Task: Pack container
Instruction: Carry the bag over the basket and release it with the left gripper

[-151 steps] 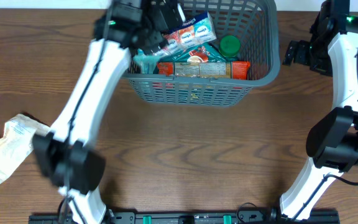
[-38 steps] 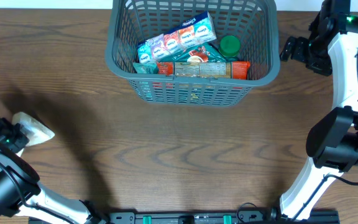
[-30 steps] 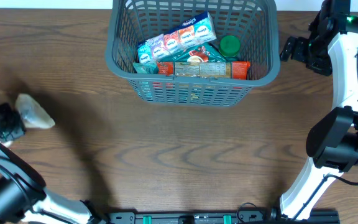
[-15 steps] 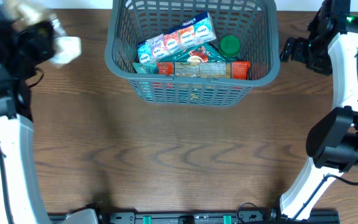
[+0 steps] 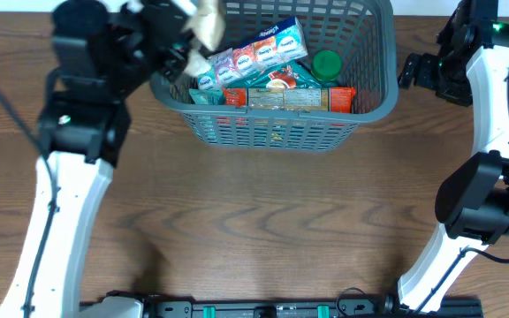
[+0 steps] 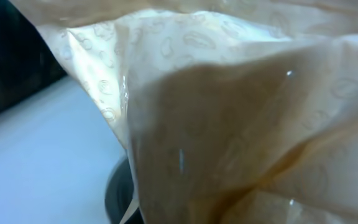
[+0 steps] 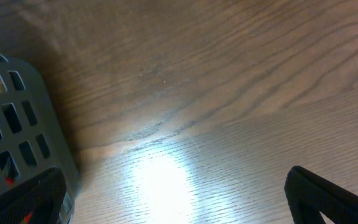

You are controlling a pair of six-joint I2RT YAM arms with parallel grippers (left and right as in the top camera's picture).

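The container [image 5: 272, 115], a dark grey lattice basket, stands at the back centre of the table. My left gripper [image 5: 184, 28] hovers over its back-left corner, shut on a crinkly beige bag [image 5: 207, 16]. That bag [image 6: 241, 124] fills the left wrist view and hides the fingers. My right gripper [image 5: 411, 75] stands open just right of the basket, nothing between its fingers. In the right wrist view the gripper [image 7: 176, 199] spans bare wood, with the container's wall [image 7: 23, 118] at the left.
Inside the basket lie colourful snack packets [image 5: 254, 53], a long orange box [image 5: 290, 97] and a green-capped item [image 5: 327, 64]. The wooden table [image 5: 263, 221] stretches in front of the basket. The left arm's white link [image 5: 60, 221] crosses the left side.
The left arm lifted the beige bag from the table's left edge and swung it right, up to the basket's back-left corner. The right arm has not moved.
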